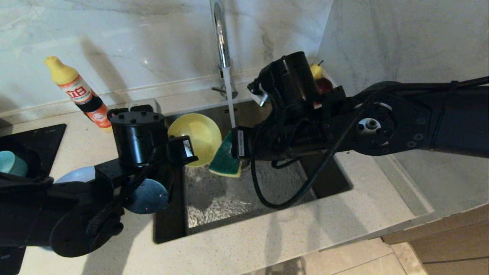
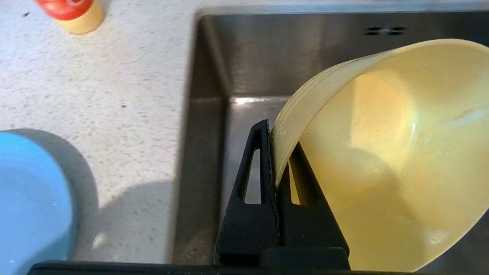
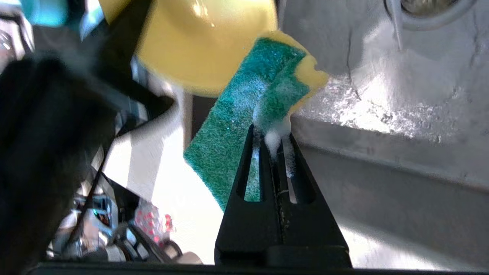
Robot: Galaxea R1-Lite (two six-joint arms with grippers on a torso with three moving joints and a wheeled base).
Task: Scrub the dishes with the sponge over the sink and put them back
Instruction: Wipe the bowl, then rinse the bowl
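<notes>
Left gripper (image 2: 276, 152): jaws clamped on the rim of the yellow bowl (image 1: 195, 136), one finger inside the wall, one outside. Bowl held tilted over the sink (image 1: 267, 202), mouth facing the other arm.

Right gripper (image 3: 274, 139): pinched tight on one edge of the sponge (image 1: 225, 158), foam at the fingertips. Sponge hangs at about 4 o'clock off the bowl's rim, green face toward the camera; touching or a hair apart, cannot tell.

Water runs from the tap (image 1: 221, 34), its stream falling at about 3 o'clock of the bowl, just above the sponge.

On the table at 9 o'clock of the sink: grey-blue plate (image 1: 147, 195), partly under the left arm; teal-blue bowl (image 1: 11, 163) further out; detergent bottle (image 1: 80, 93) at about 10 o'clock.

Step in hand, by my reading: scrubbing the yellow bowl. Next move calls for pressing the sponge into the bowl's inside and wiping round while the left grip stays firm; the rim hold is thin and wet, so a hard push could twist the bowl.
</notes>
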